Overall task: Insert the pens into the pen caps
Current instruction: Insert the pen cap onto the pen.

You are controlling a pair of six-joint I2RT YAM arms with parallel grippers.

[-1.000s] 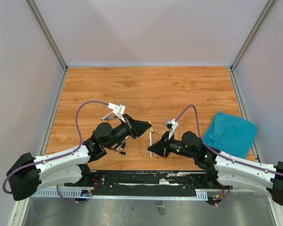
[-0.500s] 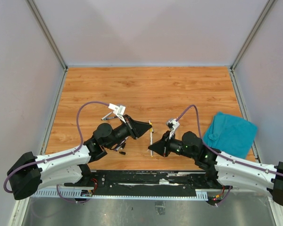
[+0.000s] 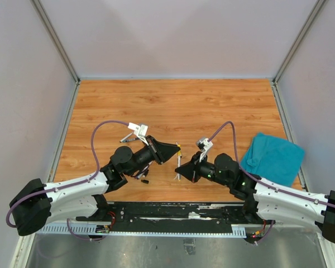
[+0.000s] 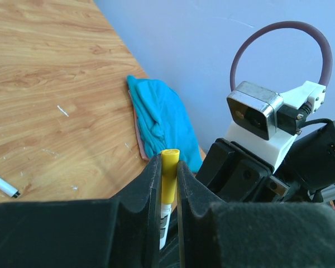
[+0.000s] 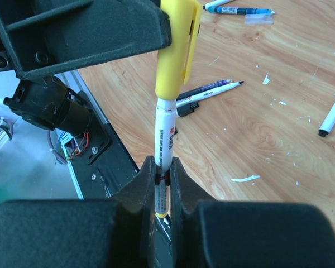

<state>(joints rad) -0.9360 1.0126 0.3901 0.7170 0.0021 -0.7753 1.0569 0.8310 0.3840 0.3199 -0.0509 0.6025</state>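
Observation:
My left gripper [image 4: 168, 167] is shut on a yellow pen cap [image 4: 169, 170], which stands up between its fingers. Below the cap runs a white pen [image 5: 164, 131] with printed lettering, its tip inside the yellow pen cap [image 5: 173, 50]. My right gripper [image 5: 163, 170] is shut on the lower barrel of that pen. From above, the two grippers meet tip to tip near the table's front middle, left gripper [image 3: 176, 151] above right gripper [image 3: 178, 167], with the pen [image 3: 179, 158] between them.
Loose pens [image 5: 209, 92] and a black cap [image 5: 187, 110] lie on the wood beside the left arm; a blue pen [image 5: 243, 10] lies farther off and a white pen [image 5: 332, 114] at the right. A teal cloth [image 3: 271, 158] sits at the right edge.
My right gripper has moved a little up with the pen, closer to the left gripper. The left gripper has hardly moved.

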